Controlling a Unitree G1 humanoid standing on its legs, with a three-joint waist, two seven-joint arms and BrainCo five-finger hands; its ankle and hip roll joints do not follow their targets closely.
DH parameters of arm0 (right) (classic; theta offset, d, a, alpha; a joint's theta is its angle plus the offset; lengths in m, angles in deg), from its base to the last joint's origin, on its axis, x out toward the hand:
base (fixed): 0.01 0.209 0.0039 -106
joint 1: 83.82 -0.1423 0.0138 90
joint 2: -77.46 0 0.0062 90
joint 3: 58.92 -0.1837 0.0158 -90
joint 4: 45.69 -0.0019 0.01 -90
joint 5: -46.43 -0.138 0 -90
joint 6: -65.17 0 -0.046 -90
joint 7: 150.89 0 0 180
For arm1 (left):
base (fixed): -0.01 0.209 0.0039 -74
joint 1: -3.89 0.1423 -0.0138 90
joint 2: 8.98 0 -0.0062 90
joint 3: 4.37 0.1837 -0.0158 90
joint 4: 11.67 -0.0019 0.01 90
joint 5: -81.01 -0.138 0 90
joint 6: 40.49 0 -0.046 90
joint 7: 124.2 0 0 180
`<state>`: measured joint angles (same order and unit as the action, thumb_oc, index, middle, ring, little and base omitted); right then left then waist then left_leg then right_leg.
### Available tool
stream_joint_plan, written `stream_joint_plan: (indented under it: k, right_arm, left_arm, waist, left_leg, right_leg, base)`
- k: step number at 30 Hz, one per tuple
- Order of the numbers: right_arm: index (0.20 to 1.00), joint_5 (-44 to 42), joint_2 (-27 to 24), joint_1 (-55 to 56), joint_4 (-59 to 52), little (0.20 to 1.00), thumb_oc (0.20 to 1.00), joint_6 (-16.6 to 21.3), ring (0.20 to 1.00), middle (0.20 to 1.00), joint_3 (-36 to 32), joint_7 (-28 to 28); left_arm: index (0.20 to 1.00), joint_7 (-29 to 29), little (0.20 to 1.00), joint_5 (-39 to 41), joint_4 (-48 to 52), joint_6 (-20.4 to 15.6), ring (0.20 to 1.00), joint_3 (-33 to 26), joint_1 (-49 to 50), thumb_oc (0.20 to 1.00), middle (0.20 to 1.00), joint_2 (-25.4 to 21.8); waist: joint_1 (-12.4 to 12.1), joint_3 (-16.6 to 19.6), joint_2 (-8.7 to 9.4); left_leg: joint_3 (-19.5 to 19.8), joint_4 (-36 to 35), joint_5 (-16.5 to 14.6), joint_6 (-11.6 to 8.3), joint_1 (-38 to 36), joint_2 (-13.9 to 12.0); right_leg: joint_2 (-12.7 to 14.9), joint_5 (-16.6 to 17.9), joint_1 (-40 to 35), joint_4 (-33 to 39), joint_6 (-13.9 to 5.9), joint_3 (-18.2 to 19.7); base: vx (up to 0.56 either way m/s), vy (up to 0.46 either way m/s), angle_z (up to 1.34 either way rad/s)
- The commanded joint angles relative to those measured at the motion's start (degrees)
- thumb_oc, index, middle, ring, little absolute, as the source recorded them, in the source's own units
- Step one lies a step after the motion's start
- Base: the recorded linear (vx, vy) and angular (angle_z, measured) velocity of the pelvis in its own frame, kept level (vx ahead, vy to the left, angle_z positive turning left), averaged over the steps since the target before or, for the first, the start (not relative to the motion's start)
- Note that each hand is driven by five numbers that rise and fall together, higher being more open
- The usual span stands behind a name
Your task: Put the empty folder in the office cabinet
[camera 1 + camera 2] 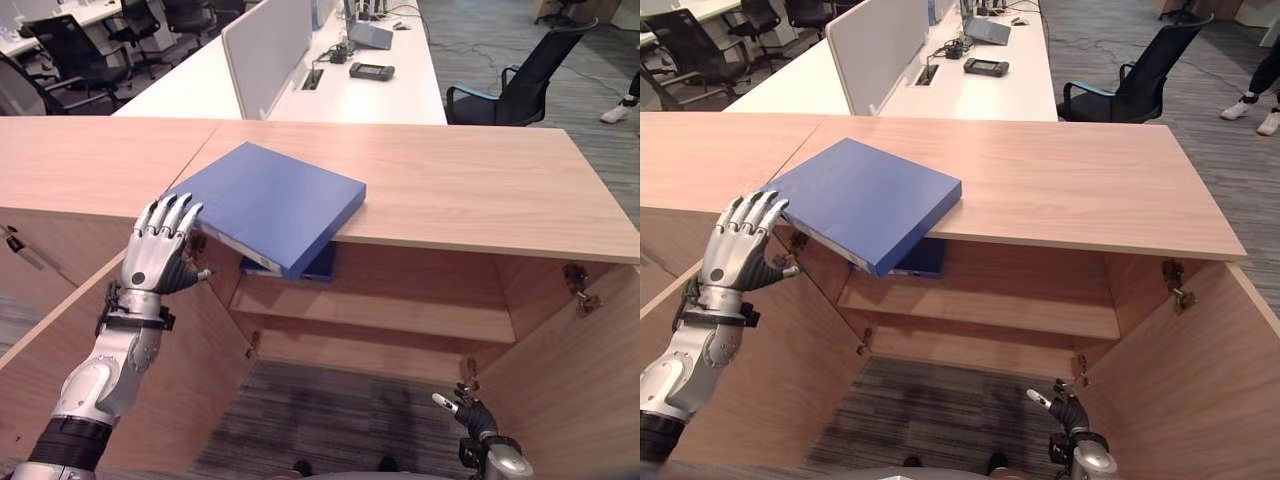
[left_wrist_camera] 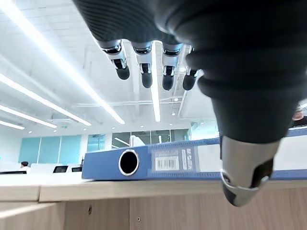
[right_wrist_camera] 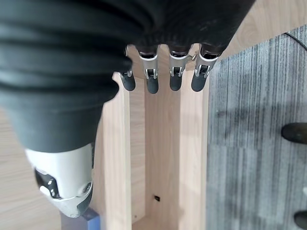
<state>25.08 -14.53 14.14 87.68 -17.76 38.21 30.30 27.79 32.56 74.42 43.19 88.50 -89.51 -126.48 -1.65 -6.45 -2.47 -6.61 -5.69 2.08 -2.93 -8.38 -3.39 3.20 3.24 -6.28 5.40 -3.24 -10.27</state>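
Blue folder (image 1: 268, 203), light wood-grain cabinet (image 1: 470, 190), grey striped carpet (image 1: 330, 415), white desks (image 1: 380, 95), black office chair (image 1: 520, 85), silver dark-tipped left hand (image 1: 158, 250)

Both head eyes look steeply down from above onto the wooden worktop (image 1: 450, 185) and the open cabinet (image 1: 380, 310) beneath, sharing the blue folder (image 1: 268, 203) near 11 o'clock. The left wrist camera sits low and very close, facing the folder's spine level. The right wrist camera points down past a cabinet door (image 3: 163, 158) to the carpet (image 3: 249, 143).
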Motion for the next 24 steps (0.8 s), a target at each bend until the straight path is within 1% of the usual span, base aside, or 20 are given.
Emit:
stream_joint_plan:
  k: [1, 9, 24]
  right_arm:
    - [1.000, -0.30, 0.10, -3.91, 0.20, 1.000, 1.000, 3.31, 1.000, 1.000, 1.90, -0.27]
    - [1.000, -0.24, 0.09, -3.93, 0.33, 1.000, 1.000, 3.28, 1.000, 1.000, 2.10, -0.16]
    - [1.000, 0.14, -0.05, -3.88, 0.37, 1.000, 1.000, 2.96, 1.000, 1.000, 1.71, 0.40]
  left_arm:
    - [1.000, -0.94, 1.000, -2.30, -1.81, 0.92, 1.000, 2.06, -6.47, 1.000, 1.000, -4.25]
    - [1.000, -0.03, 1.000, -3.85, -2.63, 0.79, 1.000, 5.04, -9.09, 1.000, 1.000, -5.67]
    - [1.000, 1.17, 1.000, -3.53, -4.21, 0.49, 1.000, 8.67, -11.67, 1.000, 1.000, -4.93]
  waist:
    - [0.33, 0.27, 1.79]
    - [0.88, 0.43, 1.62]
    - [1.56, 0.48, 1.44]
  left_leg:
    - [1.42, 0.69, -4.40, -3.79, -1.03, -2.23]
    - [1.26, 0.69, -4.61, -3.70, -1.26, -2.02]
    - [1.12, 0.69, -4.73, -3.57, -1.59, -1.93]
  right_leg:
    - [4.32, -3.99, -2.13, -0.40, -7.16, 0.80]
    - [4.41, -3.88, -2.18, -0.40, -7.25, 1.01]
    - [4.39, -4.06, -2.44, -0.40, -7.20, 1.32]
  base:
    - [0.00, 0.000, 0.00]
    - [0.00, 0.000, 0.00]
    - [0.00, 0.000, 0.00]
